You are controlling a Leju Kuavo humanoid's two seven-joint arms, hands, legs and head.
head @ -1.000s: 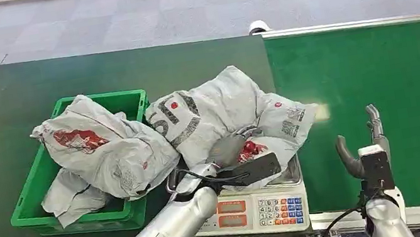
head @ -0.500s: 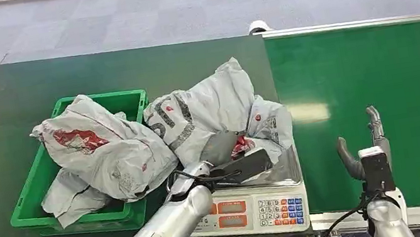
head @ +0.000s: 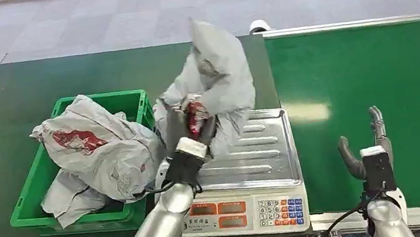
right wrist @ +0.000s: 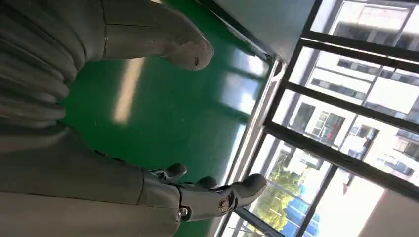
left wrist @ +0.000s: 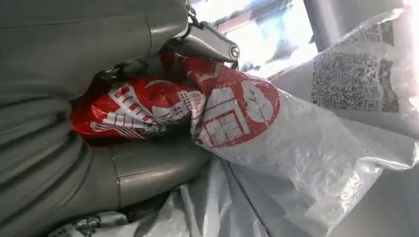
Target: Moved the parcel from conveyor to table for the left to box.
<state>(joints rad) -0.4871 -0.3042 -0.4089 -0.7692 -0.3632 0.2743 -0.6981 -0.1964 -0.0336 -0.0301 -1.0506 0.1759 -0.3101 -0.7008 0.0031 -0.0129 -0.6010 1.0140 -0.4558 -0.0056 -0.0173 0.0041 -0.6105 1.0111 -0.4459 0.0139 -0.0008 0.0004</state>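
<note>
With the left hand (head: 193, 127) pinching a crumpled fold of the grey parcel (head: 217, 82) and holding it above the scale (head: 253, 162), right hand (head: 365, 151) spread idle, the slack bag could slip free before reaching the already heaped green box (head: 128, 99).

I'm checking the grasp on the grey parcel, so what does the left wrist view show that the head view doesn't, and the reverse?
Left wrist view alone: close up, the thumb and fingers clamp the parcel's red printed patch, and a QR label is readable.

Head view alone: the parcel hangs above the scale, beside the green crate of other bags, with the right hand empty over the conveyor.

Both: the left hand gripping the grey parcel.
</note>
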